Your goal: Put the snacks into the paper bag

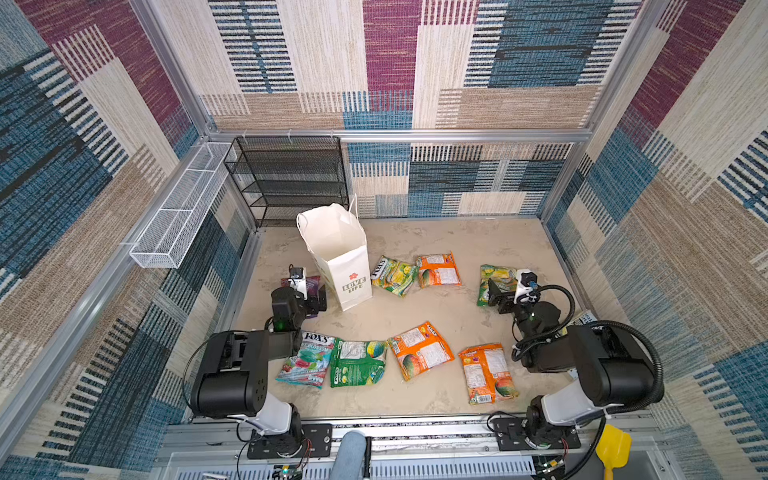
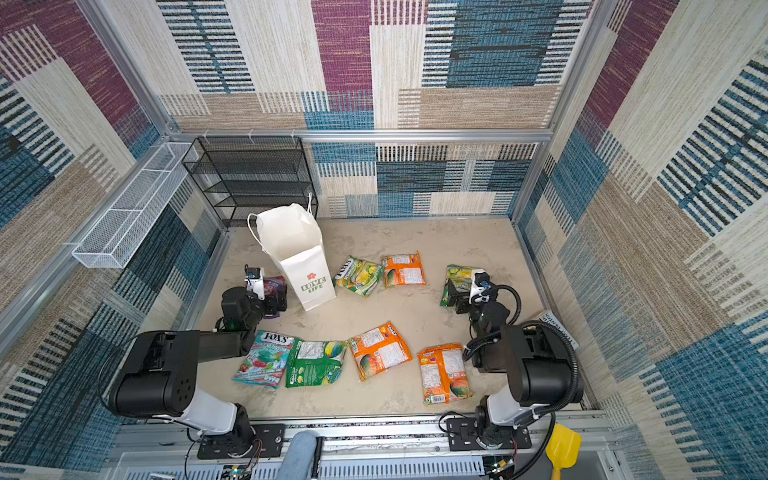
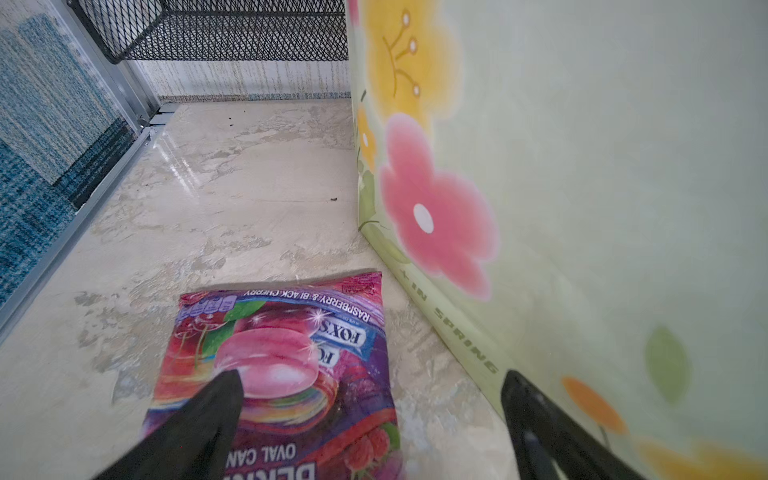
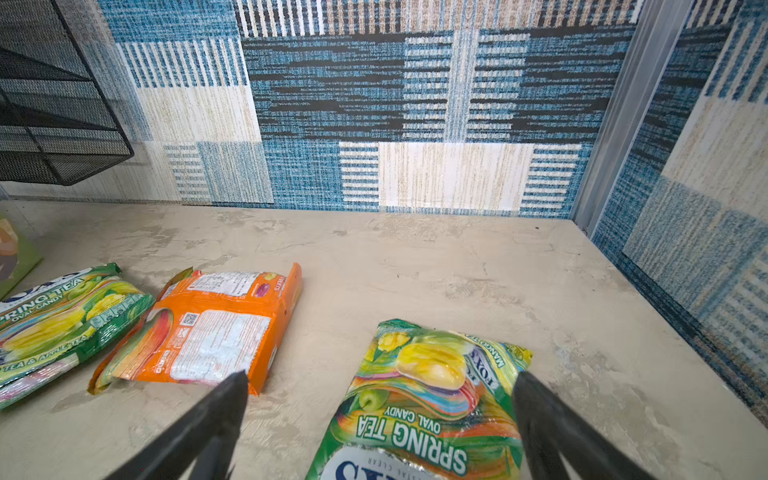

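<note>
Your left jaws gape empty over the purple packet [image 3: 274, 374], lengthwise along your reach; paper bag [image 1: 351, 266] just beside at three o'clock.

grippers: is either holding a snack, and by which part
Nothing is held. The left gripper is open over the purple packet, the right gripper open over the yellow-green packet; both packets lie flat.

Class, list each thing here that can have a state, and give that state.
paper bag: upright, mouth open.
left tool: open, above purple packet.
right tool: open, above yellow-green packet.
purple packet: flat on table, beside bag.
yellow-green packet: flat on table.
other snacks: flat on table, outside bag.
</note>
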Action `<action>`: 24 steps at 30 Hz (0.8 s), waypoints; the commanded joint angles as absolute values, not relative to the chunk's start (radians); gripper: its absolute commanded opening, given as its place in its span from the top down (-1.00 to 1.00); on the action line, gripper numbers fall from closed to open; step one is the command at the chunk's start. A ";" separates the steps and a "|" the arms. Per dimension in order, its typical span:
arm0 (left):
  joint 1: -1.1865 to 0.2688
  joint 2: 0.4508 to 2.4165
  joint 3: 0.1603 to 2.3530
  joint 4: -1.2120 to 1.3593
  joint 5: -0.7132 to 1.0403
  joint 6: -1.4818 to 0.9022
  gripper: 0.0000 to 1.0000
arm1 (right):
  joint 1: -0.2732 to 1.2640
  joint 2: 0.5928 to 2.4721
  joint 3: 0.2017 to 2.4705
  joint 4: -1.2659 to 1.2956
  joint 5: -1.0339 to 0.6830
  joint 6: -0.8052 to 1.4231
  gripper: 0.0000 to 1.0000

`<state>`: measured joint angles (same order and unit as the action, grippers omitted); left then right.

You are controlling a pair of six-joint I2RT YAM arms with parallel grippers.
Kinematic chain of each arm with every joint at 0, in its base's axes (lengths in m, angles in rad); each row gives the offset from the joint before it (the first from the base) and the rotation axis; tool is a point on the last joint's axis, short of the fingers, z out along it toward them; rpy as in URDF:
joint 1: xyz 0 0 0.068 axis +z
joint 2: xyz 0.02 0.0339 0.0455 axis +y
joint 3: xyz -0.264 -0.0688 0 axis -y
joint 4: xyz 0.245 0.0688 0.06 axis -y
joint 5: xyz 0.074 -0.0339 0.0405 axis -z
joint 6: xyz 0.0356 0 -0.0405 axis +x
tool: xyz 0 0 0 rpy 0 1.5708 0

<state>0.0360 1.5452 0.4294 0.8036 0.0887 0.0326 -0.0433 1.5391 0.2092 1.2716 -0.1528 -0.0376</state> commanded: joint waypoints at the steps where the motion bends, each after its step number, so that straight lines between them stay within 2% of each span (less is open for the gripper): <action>1: 0.037 1.544 0.433 0.812 0.103 0.040 -1.00 | -0.042 1.539 0.216 1.279 -0.147 -0.029 -0.99; 24: 0.037 1.542 0.433 0.813 0.103 0.039 -1.00 | -0.031 1.537 0.213 1.282 -0.124 -0.038 -0.99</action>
<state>0.0360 1.5448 0.4294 0.7929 0.0887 0.0322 -0.0322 1.5391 0.2096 1.2716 -0.1440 -0.0380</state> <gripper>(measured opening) 0.997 0.996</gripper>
